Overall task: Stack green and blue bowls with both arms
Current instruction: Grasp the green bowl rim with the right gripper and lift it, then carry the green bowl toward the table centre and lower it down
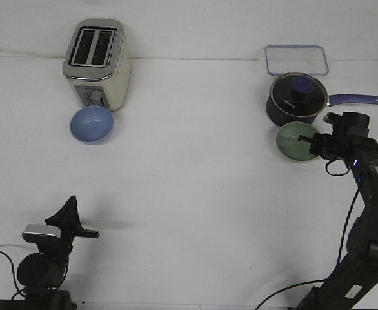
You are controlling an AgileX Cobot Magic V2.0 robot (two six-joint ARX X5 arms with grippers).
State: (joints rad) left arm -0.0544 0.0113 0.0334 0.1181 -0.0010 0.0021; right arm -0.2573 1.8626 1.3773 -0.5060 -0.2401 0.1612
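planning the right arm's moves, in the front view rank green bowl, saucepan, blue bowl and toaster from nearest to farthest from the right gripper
1. green bowl: right at the right gripper, on its left.
2. saucepan: just behind the green bowl.
3. blue bowl: far across on the table's left side.
4. toaster: just behind the blue bowl, a little farther.

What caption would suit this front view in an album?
Right gripper reaches the green bowl beside the saucepan; blue bowl waits by the toaster.
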